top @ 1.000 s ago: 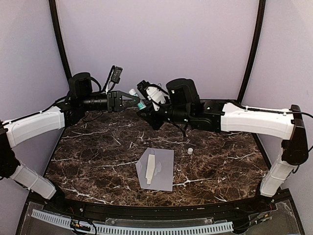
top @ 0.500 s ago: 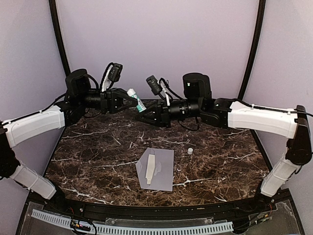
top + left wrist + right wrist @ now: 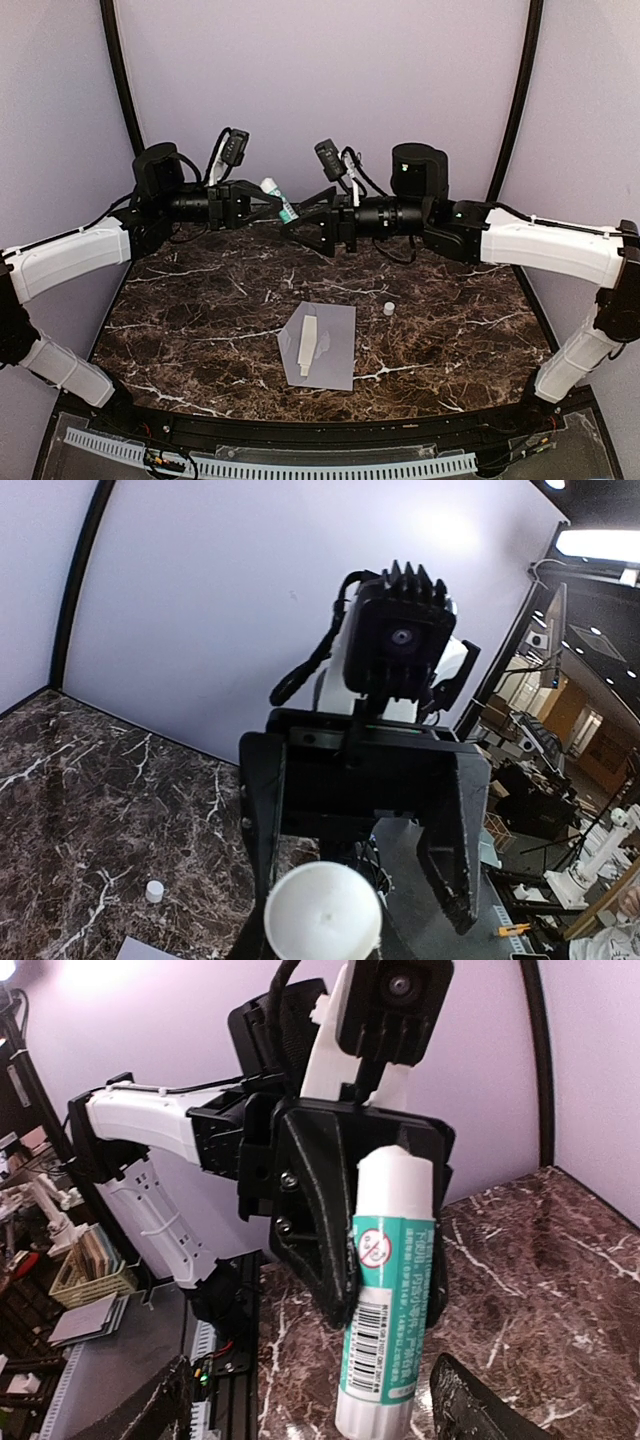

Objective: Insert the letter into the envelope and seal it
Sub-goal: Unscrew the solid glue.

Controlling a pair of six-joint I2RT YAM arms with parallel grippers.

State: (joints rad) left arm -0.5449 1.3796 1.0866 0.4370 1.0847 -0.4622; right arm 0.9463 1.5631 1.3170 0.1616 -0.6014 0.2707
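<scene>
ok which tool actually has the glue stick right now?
The left tool: it is clamped on the white-and-teal glue stick. The right tool faces it with jaws open, holding nothing.

Left pincer clamped, right pincer agape

Print on one item only: the glue stick.

- Right wrist view: a teal label wraps the white tube.
- On the label is a round red sign, a circle with a slash through it (what it forbids, cannot tell).
- Small print runs lengthwise beside and below the sign. The letters are too fine to read, and no brand or number can be made out.
- Top view: the glue stick shows a teal band, print unreadable.
- Left wrist view: the glue stick shows only its blank white end.
</scene>
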